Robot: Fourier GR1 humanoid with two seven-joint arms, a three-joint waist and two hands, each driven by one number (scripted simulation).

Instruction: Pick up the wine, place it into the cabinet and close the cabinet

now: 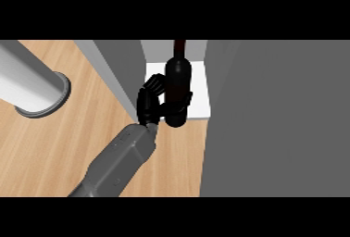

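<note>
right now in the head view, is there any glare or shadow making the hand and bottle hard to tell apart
Head view: no glare, even light on the wooden counter; the black left hand and dark wine bottle blend, outlined only by the white cabinet shelf behind; the bottle's neck stands out against the pale grey cabinet back at the top.

Light wooden counter (61,152), pale grey cylinder (27,83)

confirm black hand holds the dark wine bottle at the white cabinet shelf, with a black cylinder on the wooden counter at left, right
One slip: in the head view the cylinder on the wooden counter is pale grey-white, not black. The black hand does hold the dark wine bottle at the white cabinet shelf.
</note>
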